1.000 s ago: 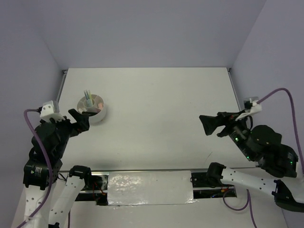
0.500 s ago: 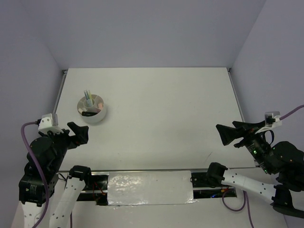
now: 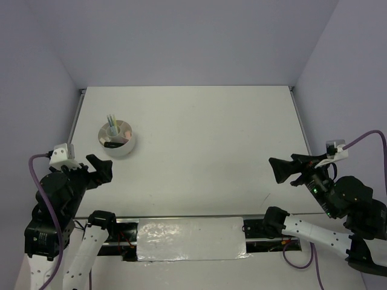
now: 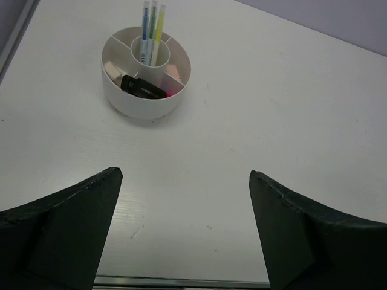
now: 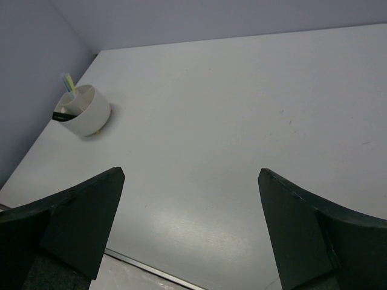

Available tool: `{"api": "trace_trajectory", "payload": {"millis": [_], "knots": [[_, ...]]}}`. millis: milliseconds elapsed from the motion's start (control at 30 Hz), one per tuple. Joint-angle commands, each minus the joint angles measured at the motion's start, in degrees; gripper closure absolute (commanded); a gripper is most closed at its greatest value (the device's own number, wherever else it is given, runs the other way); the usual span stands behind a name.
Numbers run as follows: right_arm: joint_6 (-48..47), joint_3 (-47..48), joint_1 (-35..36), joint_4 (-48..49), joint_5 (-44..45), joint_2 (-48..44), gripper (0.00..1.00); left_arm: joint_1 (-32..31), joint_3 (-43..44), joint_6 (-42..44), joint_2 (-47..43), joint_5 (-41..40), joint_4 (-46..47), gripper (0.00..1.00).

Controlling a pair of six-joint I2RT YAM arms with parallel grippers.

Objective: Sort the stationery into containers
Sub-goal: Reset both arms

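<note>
The round white tub (image 3: 117,139) stands at the table's left; it also shows in the left wrist view (image 4: 146,72) and the right wrist view (image 5: 83,110). Thin pens (image 4: 151,33) stand upright in its centre cup. A black-capped highlighter (image 4: 143,87), a tan eraser (image 4: 112,71) and a pink eraser (image 4: 173,73) lie in its outer compartments. My left gripper (image 3: 100,168) is open and empty, near the front edge, below the tub. My right gripper (image 3: 284,170) is open and empty, at the right side of the table.
The white table (image 3: 199,139) has a metal front edge (image 3: 187,216) and grey walls on three sides. A shiny white sheet (image 3: 190,238) lies between the arm bases.
My left arm pulled back from the tub toward the front edge, then held. My right gripper drew back to the right, then came slightly forward to the left again.
</note>
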Motion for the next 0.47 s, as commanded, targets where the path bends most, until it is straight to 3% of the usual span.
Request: {"api": "trace_trajectory", "payload": {"millis": [0,433], "knots": [[0.92,-1.05,0.03,1.94,1.09,0.94,0.00,0.15,1.41,0.84,1.09,-1.31,0.27,0.01],[2.15,-2.28,0.03,1.59,0.21,0.76,0.00,0.24,1.41,0.40,0.74,-1.75,-0.87,0.01]]}}
